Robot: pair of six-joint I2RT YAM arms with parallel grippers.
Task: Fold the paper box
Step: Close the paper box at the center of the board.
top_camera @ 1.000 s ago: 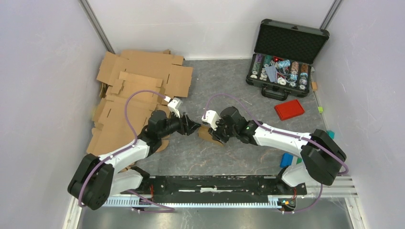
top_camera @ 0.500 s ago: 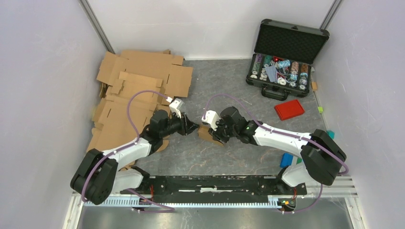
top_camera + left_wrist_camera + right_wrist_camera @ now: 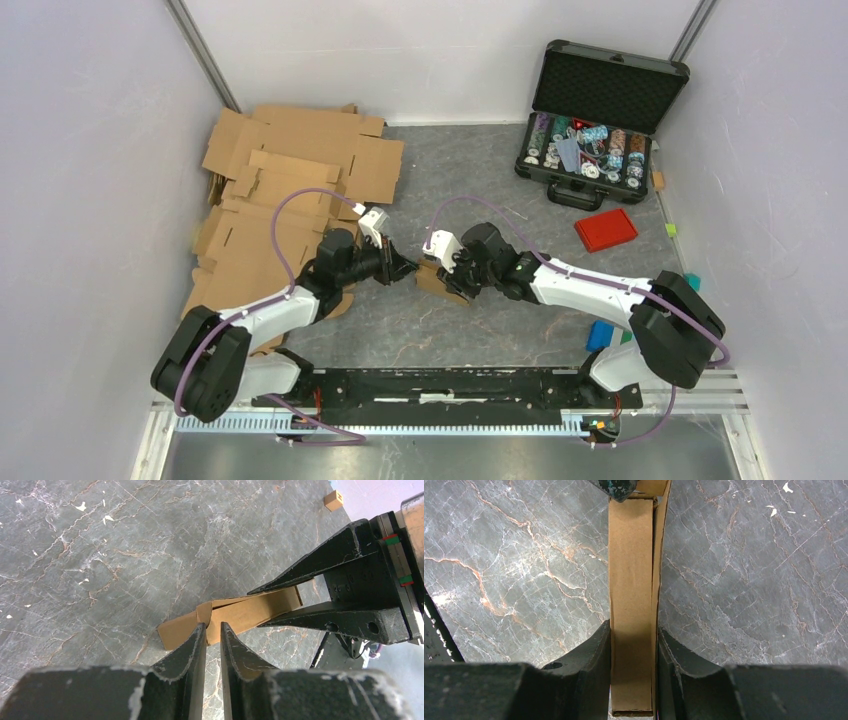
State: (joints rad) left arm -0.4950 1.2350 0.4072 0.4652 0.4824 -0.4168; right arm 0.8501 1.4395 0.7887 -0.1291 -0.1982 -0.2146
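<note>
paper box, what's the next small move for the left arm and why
Probably close the left gripper fully on the end flap of the paper box: its jaws stand narrowly apart, tips at that flap, while the right gripper clamps the body steady.

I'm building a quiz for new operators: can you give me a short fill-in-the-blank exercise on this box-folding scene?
1. The paper box is clamped in the gripper of the ___ arm.
2. The black case at the far edge stands with its lid ___.
3. The loose cardboard sheets are piled on the table's ___ side.

Missing words: right; open; left.
</note>
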